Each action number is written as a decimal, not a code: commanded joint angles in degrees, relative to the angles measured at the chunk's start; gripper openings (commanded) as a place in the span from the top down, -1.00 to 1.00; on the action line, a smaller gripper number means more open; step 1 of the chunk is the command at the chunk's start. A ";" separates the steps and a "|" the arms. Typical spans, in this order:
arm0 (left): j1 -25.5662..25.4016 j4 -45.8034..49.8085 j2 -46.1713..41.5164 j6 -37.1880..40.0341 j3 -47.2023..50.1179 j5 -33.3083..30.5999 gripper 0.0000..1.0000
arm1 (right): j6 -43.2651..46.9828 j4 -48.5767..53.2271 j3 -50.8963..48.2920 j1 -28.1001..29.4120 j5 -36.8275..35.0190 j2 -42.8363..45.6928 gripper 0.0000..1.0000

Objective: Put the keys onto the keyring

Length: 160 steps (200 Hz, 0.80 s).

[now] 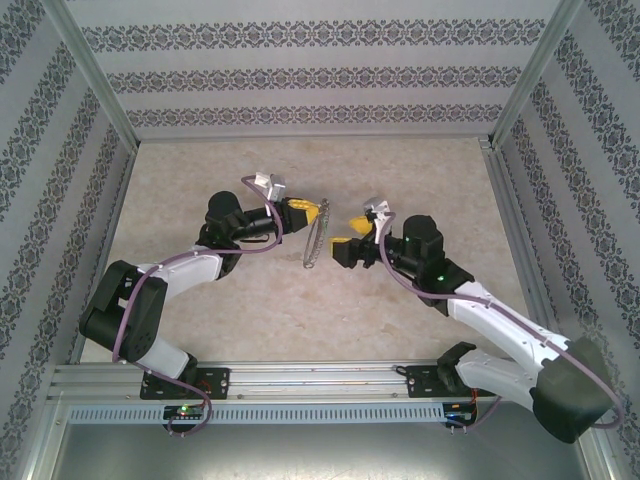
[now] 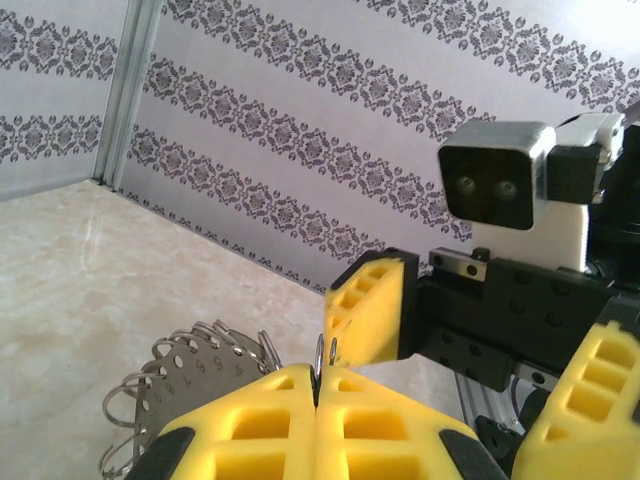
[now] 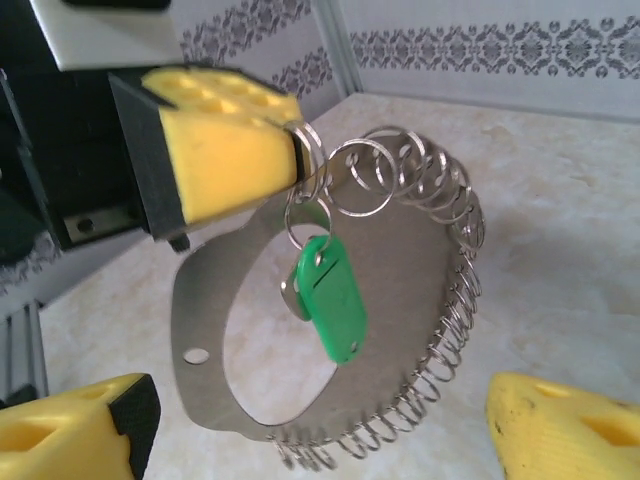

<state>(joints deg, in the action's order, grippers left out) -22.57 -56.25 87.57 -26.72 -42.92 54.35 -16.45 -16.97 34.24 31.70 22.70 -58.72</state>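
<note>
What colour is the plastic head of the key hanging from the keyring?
Bright green key head, on the keyring; clearest in the right wrist view.

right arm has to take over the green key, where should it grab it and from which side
Probably the green head, at its lower end: it dangles free inside the keyring, below where the left pincer clamps that ring. Come straight in from the side of the open right pincer.

The keyring (image 1: 316, 242) hangs above the middle of the table (image 1: 300, 320), between the two grippers. The left gripper (image 1: 305, 211) grips its top. The right gripper (image 1: 350, 238) sits just right of it, not touching. The key (image 3: 333, 293) dangles below the left gripper, in front of the loop.
</note>
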 commanded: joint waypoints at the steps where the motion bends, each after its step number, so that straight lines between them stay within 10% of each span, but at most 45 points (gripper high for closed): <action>1: -0.81 -5.60 -1.12 -1.25 0.46 -1.66 1.00 | -5.53 -5.19 -1.61 -0.24 -7.32 1.97 -0.66; 76: -1.78 -5.85 -1.84 -2.21 1.98 -6.73 1.00 | -14.66 -15.20 -0.32 -2.74 -9.24 -2.63 -0.80; 160: -2.75 -10.27 -2.04 -7.05 3.50 -11.24 1.00 | -34.55 -47.69 1.20 -6.45 7.87 -21.45 -0.18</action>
<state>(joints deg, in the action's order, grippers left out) -24.34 -59.96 87.37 -31.16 -39.53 44.45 -43.68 -49.80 33.56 25.26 23.99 -76.99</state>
